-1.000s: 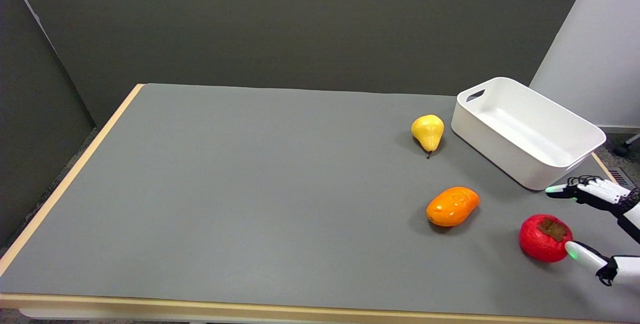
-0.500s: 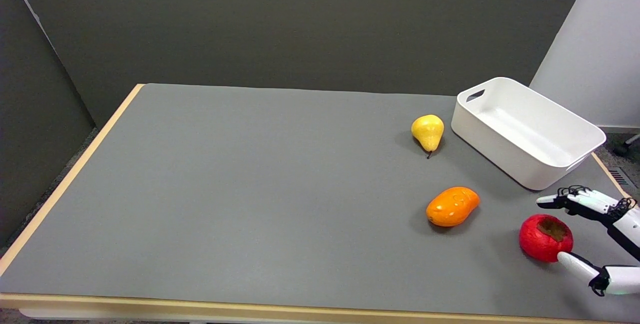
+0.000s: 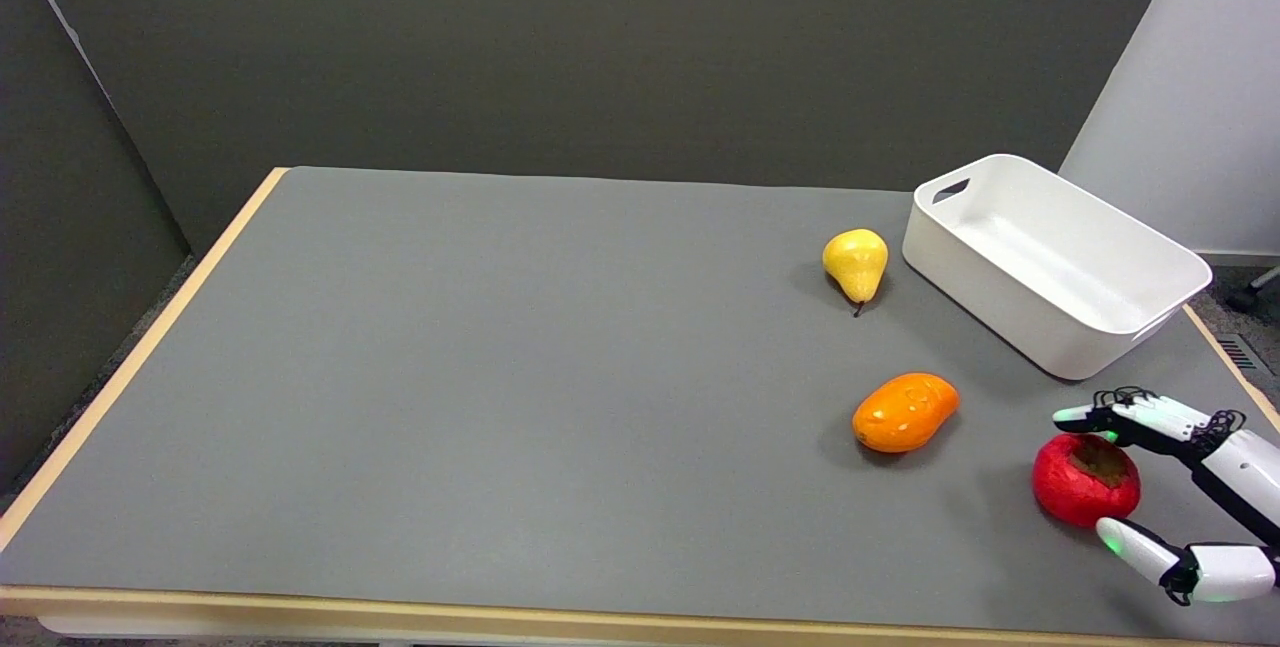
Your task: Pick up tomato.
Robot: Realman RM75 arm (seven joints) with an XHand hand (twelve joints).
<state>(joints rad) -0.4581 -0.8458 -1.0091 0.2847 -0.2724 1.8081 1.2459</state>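
Observation:
The tomato (image 3: 1085, 480), red with a brown stem patch on top, lies on the grey table mat near the front right corner. My right hand (image 3: 1225, 457) reaches in from the right and straddles it. Its fingers (image 3: 1130, 419) stretch over the tomato's far top edge and look to be touching it or just off it. The thumb (image 3: 1135, 545) sits at the tomato's near lower side, very close. The tomato rests on the mat, with the fingers apart around it and no grip showing.
An orange mango-like fruit (image 3: 904, 412) lies left of the tomato. A yellow pear (image 3: 856, 264) sits farther back. A white bin (image 3: 1050, 262) stands at the back right, its near corner just behind the hand. The table's right edge (image 3: 1250, 387) is close.
The fingers have moved left and down from behind the tomato onto its far top edge. The thumb has dropped toward its near side. The tomato has shifted slightly left.

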